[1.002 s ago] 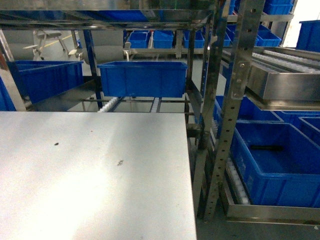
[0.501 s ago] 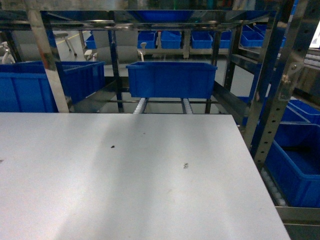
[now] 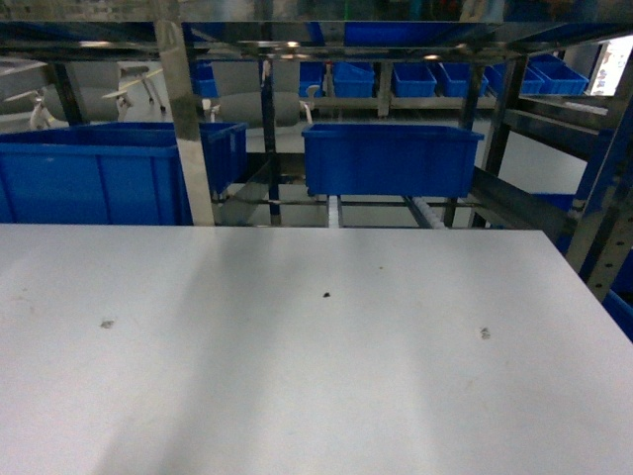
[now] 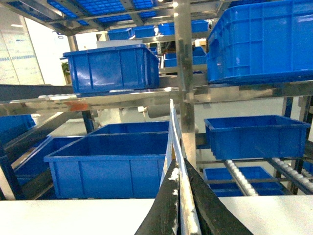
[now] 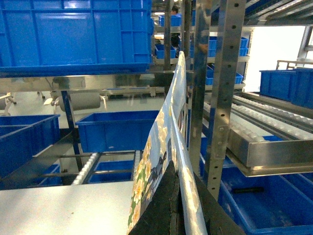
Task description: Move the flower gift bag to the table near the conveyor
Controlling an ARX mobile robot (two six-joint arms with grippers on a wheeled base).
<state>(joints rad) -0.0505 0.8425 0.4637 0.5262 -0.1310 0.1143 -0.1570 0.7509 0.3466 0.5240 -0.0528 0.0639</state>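
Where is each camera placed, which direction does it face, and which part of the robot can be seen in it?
Head: on the robot, slanting down over the table toward the conveyor and its blue bins; no part of the robot shows.
Left wrist: low by the table edge, facing the rack; the left claw is shut on a thin white panel.
Right wrist: the same low outlook; the right claw is shut on the flower gift bag.
Shared: all three show the white table, steel rack and blue bins.

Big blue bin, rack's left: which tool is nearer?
Left. Left tool faces the bin straight across the table edge; right tool has it far off to its left.
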